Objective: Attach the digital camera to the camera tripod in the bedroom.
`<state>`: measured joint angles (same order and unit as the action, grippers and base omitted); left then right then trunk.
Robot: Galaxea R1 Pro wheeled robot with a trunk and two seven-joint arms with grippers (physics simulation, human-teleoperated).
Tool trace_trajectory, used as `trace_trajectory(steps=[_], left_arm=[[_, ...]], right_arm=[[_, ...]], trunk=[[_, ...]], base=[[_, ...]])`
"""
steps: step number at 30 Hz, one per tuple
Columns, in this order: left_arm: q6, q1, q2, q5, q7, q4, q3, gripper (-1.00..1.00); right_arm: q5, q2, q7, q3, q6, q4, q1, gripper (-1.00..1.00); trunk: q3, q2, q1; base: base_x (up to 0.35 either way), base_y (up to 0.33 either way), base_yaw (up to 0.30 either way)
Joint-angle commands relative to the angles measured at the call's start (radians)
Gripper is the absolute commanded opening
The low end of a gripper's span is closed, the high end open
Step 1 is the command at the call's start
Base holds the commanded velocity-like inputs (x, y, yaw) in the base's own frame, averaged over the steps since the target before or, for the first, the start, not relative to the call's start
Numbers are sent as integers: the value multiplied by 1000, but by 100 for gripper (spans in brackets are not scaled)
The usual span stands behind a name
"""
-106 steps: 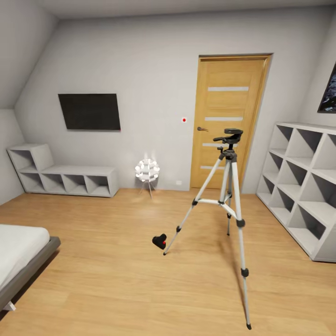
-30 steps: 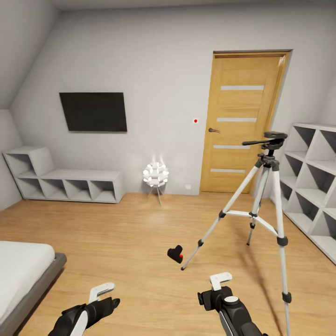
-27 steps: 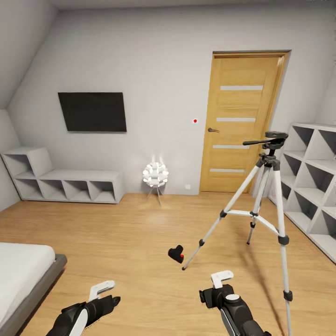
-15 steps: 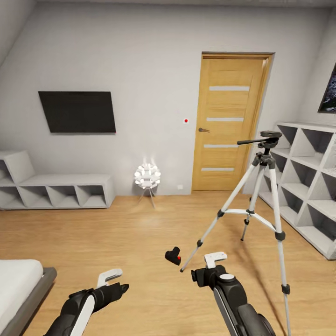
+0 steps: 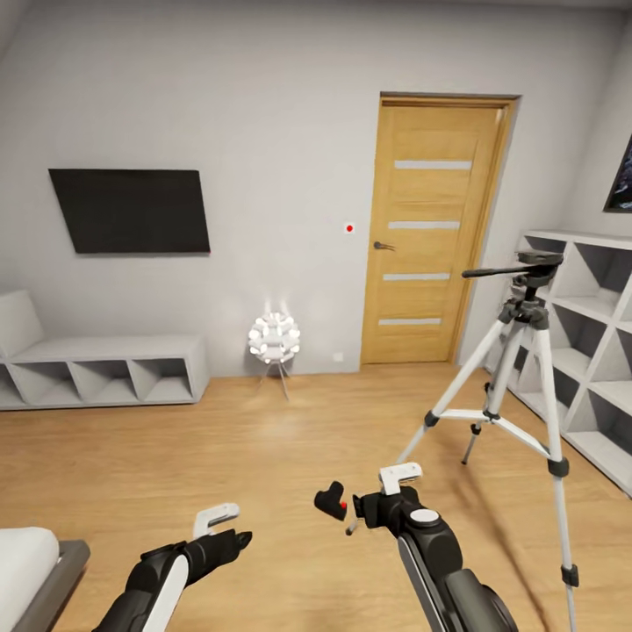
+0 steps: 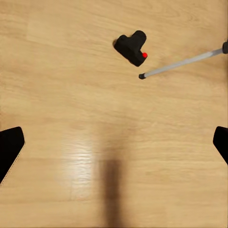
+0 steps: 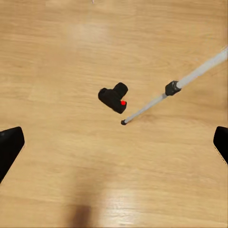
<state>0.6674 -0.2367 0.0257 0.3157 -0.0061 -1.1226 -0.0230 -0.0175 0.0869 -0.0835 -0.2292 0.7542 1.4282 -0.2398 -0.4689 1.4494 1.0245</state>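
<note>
- Since a moment ago your view has swung and rolled closer; both arms have come up, and the right gripper now sits well above and short of the digital camera.
- That camera is lying on the wood floor, red button showing, right by the foot of the camera tripod's near leg. It looks close but apart from the foot in both wrist views.
- Your left gripper hovers high over the floor, well left of the camera.
- Both sets of jaws are spread wide, nothing in them.
- Tripod's standing upright in front of the white cube shelves, with the wooden door behind it.
</note>
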Motion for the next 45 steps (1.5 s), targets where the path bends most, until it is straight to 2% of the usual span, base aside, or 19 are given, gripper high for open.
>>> trace_trajectory(steps=[1,11,19,30,37,45], left_arm=[[3,0,1,4,0,2,-2,100],[-11,3,2,3,4,25,0,100],[-12,3,-1,3,8,38,0,100],[-11,3,-1,2,9,51,2,100],[-11,2,-1,2,8,53,2,100],[-11,3,-1,-3,11,53,2,100]], right_arm=[[-2,0,-4,-2,5,10,0,100],[0,-2,-5,-2,6,78,6,100],[-5,2,-9,-4,8,79,7,100],[-7,-3,-14,9,14,58,7,100],[-5,-4,-13,12,107,36,26,100],[-1,-6,-13,15,137,9,43,100]], trunk=[[-1,1,1],[-1,1,1],[-1,1,1],[-1,1,1],[-1,1,1],[-1,1,1]], base=[[302,145,-8],[301,153,-6],[257,205,-84],[146,293,-232],[27,332,-270],[5,261,-272]])
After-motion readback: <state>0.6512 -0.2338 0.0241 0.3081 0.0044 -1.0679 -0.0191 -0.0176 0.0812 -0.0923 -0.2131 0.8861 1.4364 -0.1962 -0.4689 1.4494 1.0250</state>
